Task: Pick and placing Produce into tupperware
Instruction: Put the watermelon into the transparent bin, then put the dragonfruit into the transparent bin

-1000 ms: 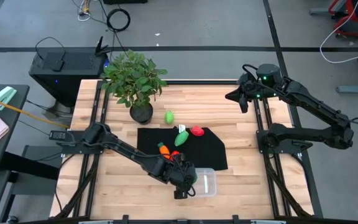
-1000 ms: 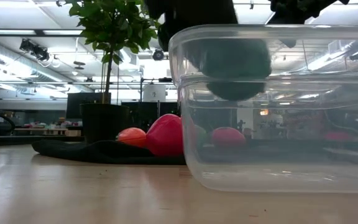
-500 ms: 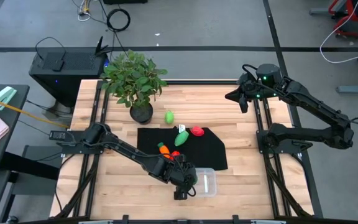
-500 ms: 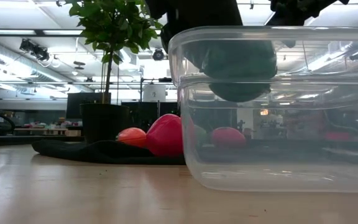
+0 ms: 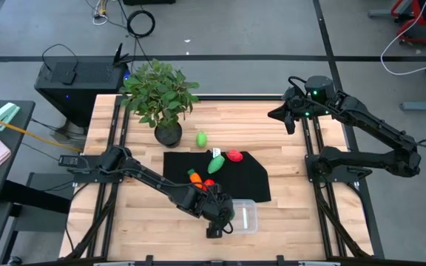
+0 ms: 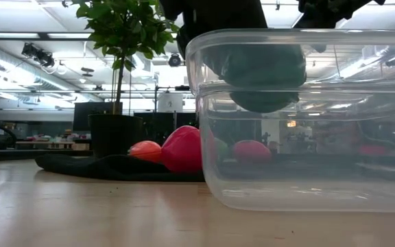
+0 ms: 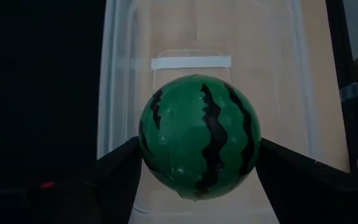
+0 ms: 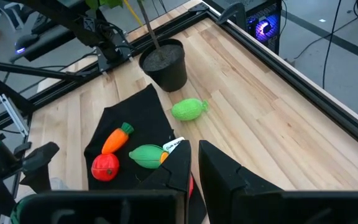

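My left gripper (image 5: 219, 216) is shut on a dark striped green toy watermelon (image 7: 199, 134) above the clear rectangular tub (image 5: 245, 216), near the table's near edge. In the low view the watermelon (image 6: 262, 75) shows through the tub's wall (image 6: 307, 158), well above its floor. More produce lies on the black mat (image 5: 254, 177): a carrot (image 8: 117, 138), a red piece (image 8: 105, 167), a green piece with a tag (image 8: 146, 155) and another red piece (image 5: 234, 155). A light green fruit (image 5: 201, 138) lies on bare wood. My right gripper (image 8: 194, 168) waits shut by the far right corner. My left gripper pinches the watermelon between its two fingers (image 7: 120, 171), one on each side of the ball at its widest part (image 7: 148, 146). The fingers come from above, pointing down. The ball is lifted clear and hangs over the tub's opening.
A leafy potted plant (image 5: 161, 96) stands at the table's far left, its pot (image 8: 164, 64) close to the light green fruit. Metal frame rails run along the table's left and right sides. Bare wood lies right of the mat and tub.
My left gripper with the watermelon has shifted very slightly sideways over the tub; it stays shut on the ball.
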You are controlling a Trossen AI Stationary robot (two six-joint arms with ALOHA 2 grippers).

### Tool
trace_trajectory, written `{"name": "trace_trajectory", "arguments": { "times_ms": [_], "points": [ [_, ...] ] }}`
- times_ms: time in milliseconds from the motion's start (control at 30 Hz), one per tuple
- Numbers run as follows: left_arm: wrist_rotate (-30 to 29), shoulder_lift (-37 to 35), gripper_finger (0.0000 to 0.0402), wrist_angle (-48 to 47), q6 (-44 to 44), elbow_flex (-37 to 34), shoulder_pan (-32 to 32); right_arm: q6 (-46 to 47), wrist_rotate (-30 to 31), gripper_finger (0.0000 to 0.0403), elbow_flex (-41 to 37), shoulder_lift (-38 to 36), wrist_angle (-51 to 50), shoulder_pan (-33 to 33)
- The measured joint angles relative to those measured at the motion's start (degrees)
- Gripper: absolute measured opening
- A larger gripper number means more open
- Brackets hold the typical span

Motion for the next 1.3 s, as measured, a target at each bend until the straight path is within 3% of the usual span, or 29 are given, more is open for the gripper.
{"name": "trace_trajectory", "arguments": {
  "times_ms": [433, 733, 1133, 1300],
  "points": [
    [3.02, 2.3, 0.0295, 1.36, -0.13, 0.08, 0.07, 0.13, 0.0, 0.0038, 0.0, -0.02, -0.04, 0.02],
    [2.09, 3.25, 0.0296, 2.01, -0.5, 0.0, 0.07, 0.17, 0.0, 0.0038, 0.0, -0.04, -0.28, 0.02],
    [2.01, 3.23, 0.0356, 3.31, -0.72, 0.0, 0.04, 0.17, -0.02, 0.0038, 0.0, -0.04, -0.39, 0.02],
    [1.86, 3.17, 0.0363, 3.3, -2.0, 0.0, 0.04, 0.17, -0.02, 0.0038, 0.0, -0.04, -0.61, 0.02]
  ]
}}
